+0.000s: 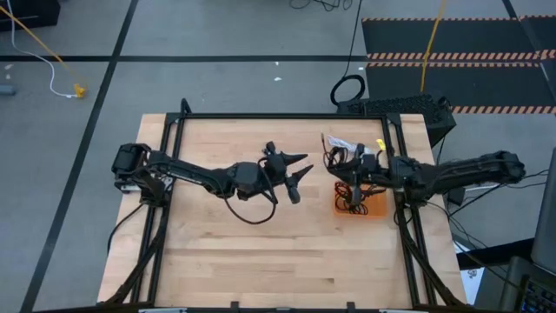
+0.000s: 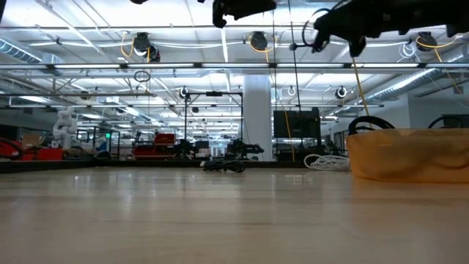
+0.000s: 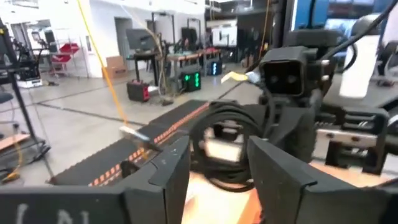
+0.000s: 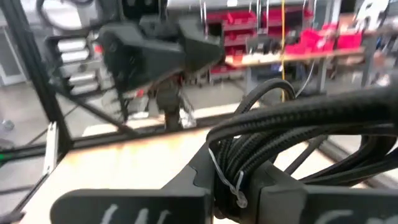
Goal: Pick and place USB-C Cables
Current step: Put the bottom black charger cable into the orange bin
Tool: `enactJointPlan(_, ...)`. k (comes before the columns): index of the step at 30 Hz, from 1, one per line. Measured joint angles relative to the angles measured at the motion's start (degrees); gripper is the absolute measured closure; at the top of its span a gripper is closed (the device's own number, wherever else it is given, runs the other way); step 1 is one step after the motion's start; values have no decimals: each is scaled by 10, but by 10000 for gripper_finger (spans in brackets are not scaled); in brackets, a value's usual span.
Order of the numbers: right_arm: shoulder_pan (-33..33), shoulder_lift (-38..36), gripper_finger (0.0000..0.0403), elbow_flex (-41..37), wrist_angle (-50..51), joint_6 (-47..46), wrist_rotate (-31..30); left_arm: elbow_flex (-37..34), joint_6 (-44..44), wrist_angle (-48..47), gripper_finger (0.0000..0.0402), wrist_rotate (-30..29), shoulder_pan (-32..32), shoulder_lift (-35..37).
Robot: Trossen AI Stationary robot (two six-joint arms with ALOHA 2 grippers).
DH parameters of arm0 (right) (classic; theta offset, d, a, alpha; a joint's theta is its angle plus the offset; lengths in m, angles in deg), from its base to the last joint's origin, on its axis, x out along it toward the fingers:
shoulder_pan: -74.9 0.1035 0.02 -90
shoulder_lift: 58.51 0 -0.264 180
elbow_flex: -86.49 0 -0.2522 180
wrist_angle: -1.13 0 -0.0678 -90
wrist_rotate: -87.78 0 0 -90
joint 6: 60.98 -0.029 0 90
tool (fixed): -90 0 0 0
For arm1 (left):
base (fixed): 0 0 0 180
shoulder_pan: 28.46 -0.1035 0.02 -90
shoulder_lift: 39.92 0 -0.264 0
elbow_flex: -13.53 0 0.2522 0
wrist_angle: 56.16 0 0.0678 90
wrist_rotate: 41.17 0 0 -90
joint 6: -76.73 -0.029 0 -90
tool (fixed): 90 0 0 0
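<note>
1. Nearest your overhead camera are the two arms above the wooden table (image 1: 217,269). In the high view, your left gripper (image 1: 298,170) hangs at the frame's centre with its fingers spread apart and nothing between them. Your right gripper (image 1: 358,165) sits right of centre, over the upper edge of the orange tray (image 1: 376,207). Black USB-C cables (image 1: 350,196) lie coiled in that tray, and a white one (image 1: 337,143) lies on the table just above the tray in the frame.

2. In the low view, the orange tray (image 2: 410,155) fills the right side of the frame, resting on the tabletop. A white coil (image 2: 326,161) lies just left of it and a dark bundle (image 2: 223,165) sits further left, near centre. Both arms show only as dark shapes along the top edge.

3. In your left wrist view, the left gripper's (image 3: 214,168) two dark fingers stand apart and empty. The right arm's wrist camera (image 3: 289,78) shows beyond them, with a black coil hanging below it.

4. In your right wrist view, the right gripper (image 4: 233,186) is clamped on a black braided cable bundle (image 4: 273,140), bound with a thin tie. The left gripper (image 4: 161,46) shows in the upper left of the frame.
</note>
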Motion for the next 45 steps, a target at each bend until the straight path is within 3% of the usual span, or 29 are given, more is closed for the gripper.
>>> enactJointPlan(5, 0, -75, 389, 0, 174, -65, 12, 0, 11, -132, 229, -7, -15, 16)
enactJointPlan(12, 2, -106, 386, 0, 352, -212, 143, -1, 119, -296, 229, -11, -64, 13)
enactJointPlan(16, 10, -105, 387, 0, 436, -265, 174, 0, 168, -347, 229, -11, -89, 10)
enactJointPlan(19, 16, -109, 387, 0, 474, -292, 210, 0, 180, -369, 229, -11, -101, 11)
enactJointPlan(25, 22, -135, 387, 0, 449, -319, 322, 0, 194, -404, 229, -10, -115, 11)
enactJointPlan(29, 22, -151, 387, 0, 529, -320, 314, 0, 194, -412, 229, -10, -116, 11)
enactJointPlan(37, 22, -154, 384, 0, 660, -308, 232, 0, 193, -411, 229, -10, -115, 11)
enactJointPlan(42, 22, -154, 343, 0, 666, -310, 227, 0, 170, -419, 229, -8, -120, 11)
enactJointPlan(45, 22, -154, 312, 0, 665, -327, 227, 0, 164, -429, 229, 29, -135, 3)
